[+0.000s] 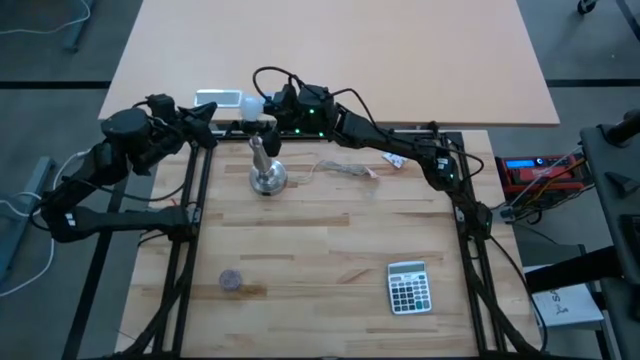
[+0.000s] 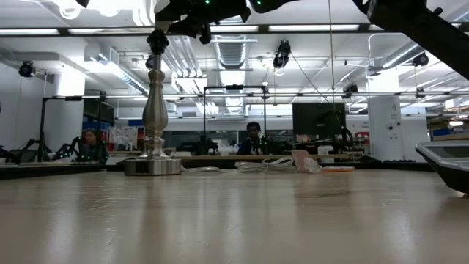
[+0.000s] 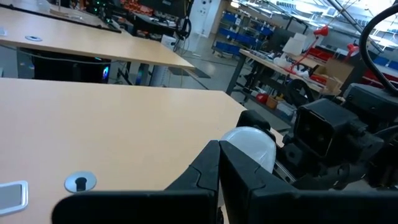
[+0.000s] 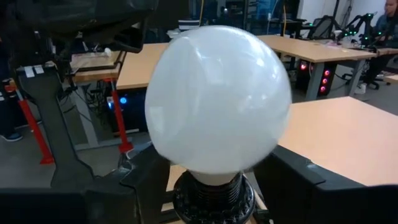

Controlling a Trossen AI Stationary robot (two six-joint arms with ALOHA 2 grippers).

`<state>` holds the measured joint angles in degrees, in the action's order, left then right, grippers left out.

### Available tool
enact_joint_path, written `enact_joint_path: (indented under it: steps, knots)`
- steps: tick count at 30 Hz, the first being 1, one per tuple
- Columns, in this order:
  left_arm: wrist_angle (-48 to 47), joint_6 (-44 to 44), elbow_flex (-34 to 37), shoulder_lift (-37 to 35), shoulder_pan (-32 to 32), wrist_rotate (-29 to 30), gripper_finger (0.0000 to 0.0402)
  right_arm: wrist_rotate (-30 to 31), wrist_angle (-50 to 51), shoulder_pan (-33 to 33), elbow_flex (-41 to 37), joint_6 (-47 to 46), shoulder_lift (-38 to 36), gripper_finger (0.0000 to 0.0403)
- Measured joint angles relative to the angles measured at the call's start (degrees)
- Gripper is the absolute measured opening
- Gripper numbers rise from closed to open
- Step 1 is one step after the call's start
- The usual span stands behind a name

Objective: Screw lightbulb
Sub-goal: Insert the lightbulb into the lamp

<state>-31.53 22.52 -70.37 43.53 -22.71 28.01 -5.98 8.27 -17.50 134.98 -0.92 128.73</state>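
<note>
The right arm reaches across the table's far edge, its gripper [image 1: 262,104] held high with fingers [image 4: 149,180] spread apart. The left arm folds in from the left side, its gripper [image 1: 207,122] pointing toward the right one, fingers [image 3: 208,171] pressed together.

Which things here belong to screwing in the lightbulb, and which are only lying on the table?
For the job:
- lightbulb, sitting in the socket
- metal stand
- right gripper, fingers either side of the bulb
- left gripper, shut, beside the stand's top

Lying about:
- calculator
- small round object
- cord
- white box
</note>
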Motion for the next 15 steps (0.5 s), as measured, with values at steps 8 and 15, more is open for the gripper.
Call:
enact_joint_path:
  steps: [8,15]
  knots:
    - [0.00,-0.19,0.00,0.00,-0.01,0.02,0.0000,0.02,2.96,0.15,0.00,-0.41,0.00,0.0253]
    - [0.00,-1.37,0.00,0.31,-0.05,0.04,0.0000,0.95,7.71,0.13,0.00,-1.04,-1.13,0.0261]
